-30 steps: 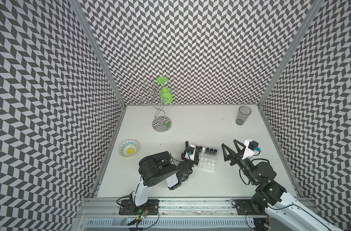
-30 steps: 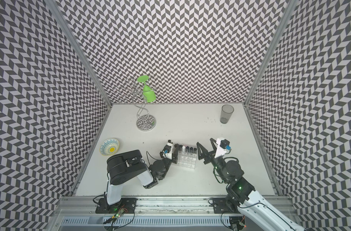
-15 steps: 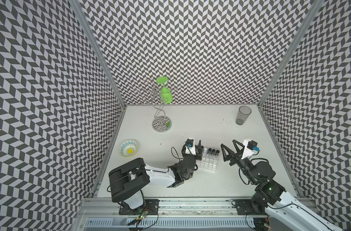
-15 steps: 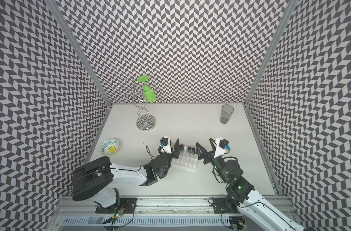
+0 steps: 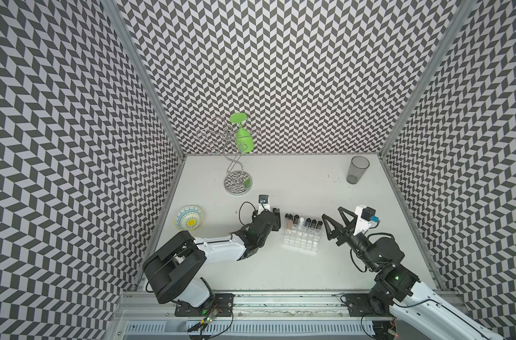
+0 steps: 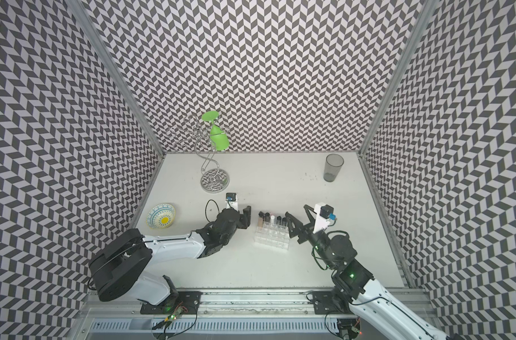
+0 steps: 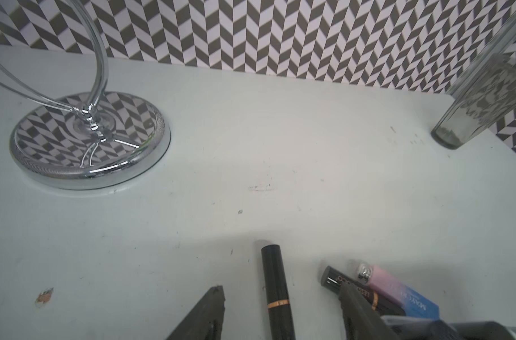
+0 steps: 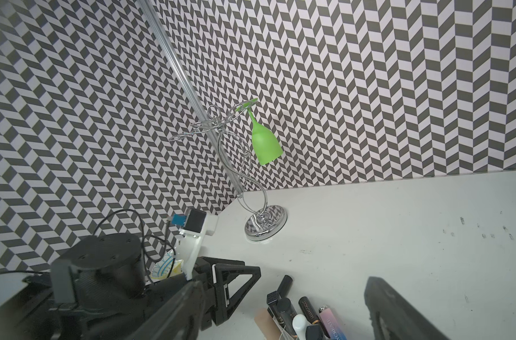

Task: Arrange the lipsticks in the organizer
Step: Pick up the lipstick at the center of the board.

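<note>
- While the left fingers (image 7: 212,312) stand apart, a black lipstick (image 7: 275,282) lies flat on the tabletop (image 7: 250,147) between them, untouched;
- other lipsticks (image 5: 303,222) stand upright in the organizer (image 5: 302,243), along its far row;
- right fingers (image 8: 398,312) spread wide, holding nothing, high above the tabletop.

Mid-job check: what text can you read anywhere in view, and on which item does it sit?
"LESSXCOCO": gold print on a black lipstick tube.
"MAY…": pink-and-blue tube; the rest is blurred and cut off.
Gold marks on another black tube: too small to read.
No other readable text.
</note>
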Available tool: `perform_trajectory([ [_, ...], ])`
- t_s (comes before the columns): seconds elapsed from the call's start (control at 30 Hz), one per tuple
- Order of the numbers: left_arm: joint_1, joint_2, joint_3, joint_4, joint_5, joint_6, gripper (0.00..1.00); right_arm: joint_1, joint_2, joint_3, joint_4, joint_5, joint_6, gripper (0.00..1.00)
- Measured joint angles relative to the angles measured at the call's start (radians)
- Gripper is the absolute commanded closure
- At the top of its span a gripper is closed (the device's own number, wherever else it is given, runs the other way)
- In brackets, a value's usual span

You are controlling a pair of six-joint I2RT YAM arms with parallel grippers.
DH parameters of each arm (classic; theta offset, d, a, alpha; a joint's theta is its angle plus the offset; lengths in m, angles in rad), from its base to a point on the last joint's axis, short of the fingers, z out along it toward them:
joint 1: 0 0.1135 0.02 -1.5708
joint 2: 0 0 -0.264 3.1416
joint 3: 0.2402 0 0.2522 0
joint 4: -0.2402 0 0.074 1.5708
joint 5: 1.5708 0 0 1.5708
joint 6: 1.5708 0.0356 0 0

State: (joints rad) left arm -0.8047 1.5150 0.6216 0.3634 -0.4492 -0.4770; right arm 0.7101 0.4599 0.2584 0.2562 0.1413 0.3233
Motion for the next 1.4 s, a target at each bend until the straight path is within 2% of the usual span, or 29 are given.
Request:
perform_trajectory([
  [0.17, 0.117, 0.091, 0.070, -0.057, 0.133, 0.008, 0.38, 0.000, 0.019, 0.000, 0.008, -0.005, 0.000, 0.11],
  [0.37, 0.121, 0.242, 0.199, -0.105, 0.215, 0.037, 0.36, 0.000, 0.029, -0.001, 0.007, -0.004, 0.000, 0.11],
  [0.47, 0.119, 0.268, 0.217, -0.109, 0.235, 0.038, 0.36, 0.000, 0.018, -0.008, 0.007, -0.001, 0.000, 0.11],
  [0.7, 0.118, 0.319, 0.257, -0.168, 0.237, 0.036, 0.53, 0.000, 0.009, -0.016, 0.006, -0.001, 0.000, 0.11],
  [0.77, 0.118, 0.347, 0.283, -0.189, 0.229, 0.039, 0.67, 0.000, 0.010, -0.016, 0.006, -0.001, 0.000, 0.11],
  [0.83, 0.118, 0.374, 0.323, -0.203, 0.235, 0.040, 0.70, 0.000, 0.010, -0.016, 0.006, -0.001, 0.000, 0.11],
  [0.9, 0.118, 0.392, 0.345, -0.209, 0.236, 0.039, 0.79, 0.000, 0.010, -0.016, 0.006, -0.001, 0.000, 0.11],
  [0.97, 0.118, 0.399, 0.356, -0.211, 0.236, 0.039, 0.80, 0.000, 0.002, -0.016, 0.005, 0.000, 0.000, 0.11],
  [1.03, 0.118, 0.400, 0.357, -0.212, 0.235, 0.037, 0.87, 0.000, -0.011, -0.016, 0.005, 0.000, 0.000, 0.11],
  [1.1, 0.118, 0.400, 0.357, -0.213, 0.236, 0.036, 1.00, 0.000, -0.024, -0.017, 0.006, 0.000, 0.000, 0.11],
  [1.3, 0.121, 0.370, 0.341, -0.238, 0.244, 0.037, 1.00, 0.000, -0.012, -0.017, 0.010, -0.003, 0.000, 0.11],
  [1.4, 0.132, 0.267, 0.266, -0.238, 0.284, 0.040, 1.00, 0.000, 0.024, -0.016, 0.010, -0.012, 0.000, 0.11],
])
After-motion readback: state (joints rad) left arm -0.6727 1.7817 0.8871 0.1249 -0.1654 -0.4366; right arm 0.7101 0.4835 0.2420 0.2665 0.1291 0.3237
